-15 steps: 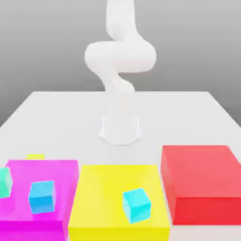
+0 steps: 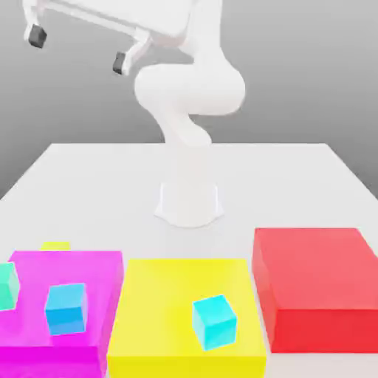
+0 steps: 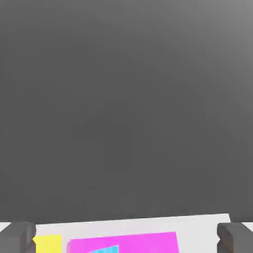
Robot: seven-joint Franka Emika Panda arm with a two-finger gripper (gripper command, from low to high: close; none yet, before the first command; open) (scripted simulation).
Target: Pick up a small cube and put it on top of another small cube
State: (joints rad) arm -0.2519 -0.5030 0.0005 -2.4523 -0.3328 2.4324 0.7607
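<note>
We found no home, kitchen or workshop here but a simulated test scene. A plain white table (image 2: 88,184) stood against a featureless grey backdrop that graded from dark to light, with no walls, fittings or furniture. The white robot arm (image 2: 188,96) rose from a round base at the table's middle, smooth and unmarked. The objects were flat-coloured primitives: a magenta block (image 2: 103,269), a large yellow block (image 2: 159,295), a red block (image 2: 317,284) and cyan cubes (image 2: 215,322). All surfaces lacked texture, wear or labels.

Red block (image 2: 316,284) beside big yellow block (image 2: 181,314)
</note>
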